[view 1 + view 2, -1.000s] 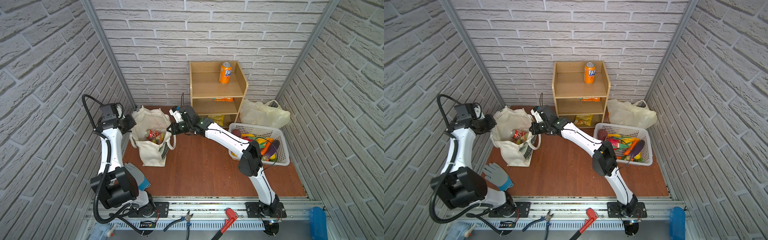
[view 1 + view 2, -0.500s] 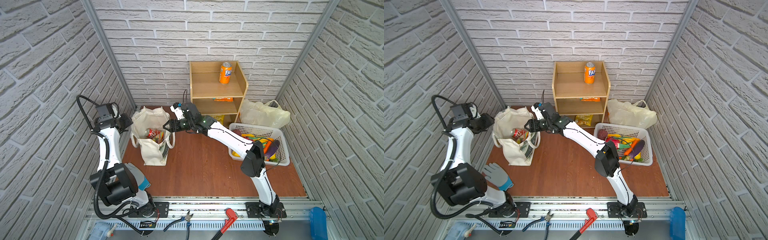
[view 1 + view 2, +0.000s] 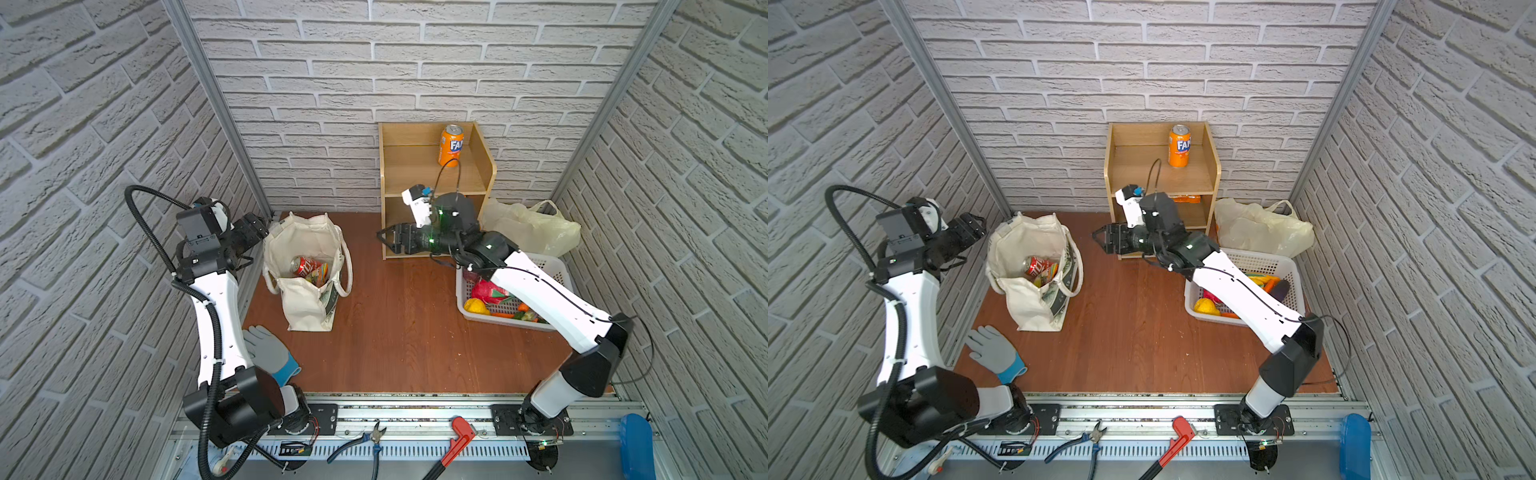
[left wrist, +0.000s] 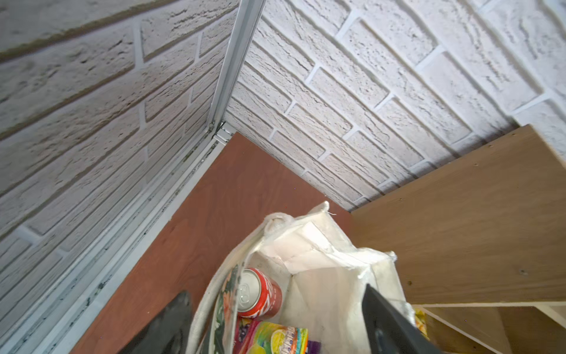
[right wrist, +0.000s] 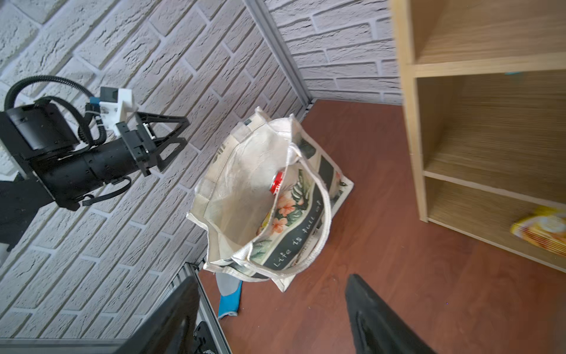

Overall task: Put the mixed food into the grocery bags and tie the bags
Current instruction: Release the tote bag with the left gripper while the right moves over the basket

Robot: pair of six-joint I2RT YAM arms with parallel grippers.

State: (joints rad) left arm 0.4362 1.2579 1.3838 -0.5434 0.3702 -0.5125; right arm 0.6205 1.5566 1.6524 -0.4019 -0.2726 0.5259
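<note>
1. Canvas tote (image 3: 303,303) stands on the floor (image 3: 395,332), red soda can (image 3: 302,266) inside; its lettering (image 5: 294,245) shows only from my right wrist
2. My left gripper (image 3: 259,226) and right gripper (image 3: 382,241) flank it, spread, empty
3. My right forearm (image 3: 540,291) overlaps the basket (image 3: 498,321)

Left arm (image 3: 220,316) standing upright, left pincer (image 3: 254,226) held level, jaws spread, empty, right arm (image 3: 540,291) stretched leftward, right pincer (image 3: 385,242) jaws apart, empty
</note>
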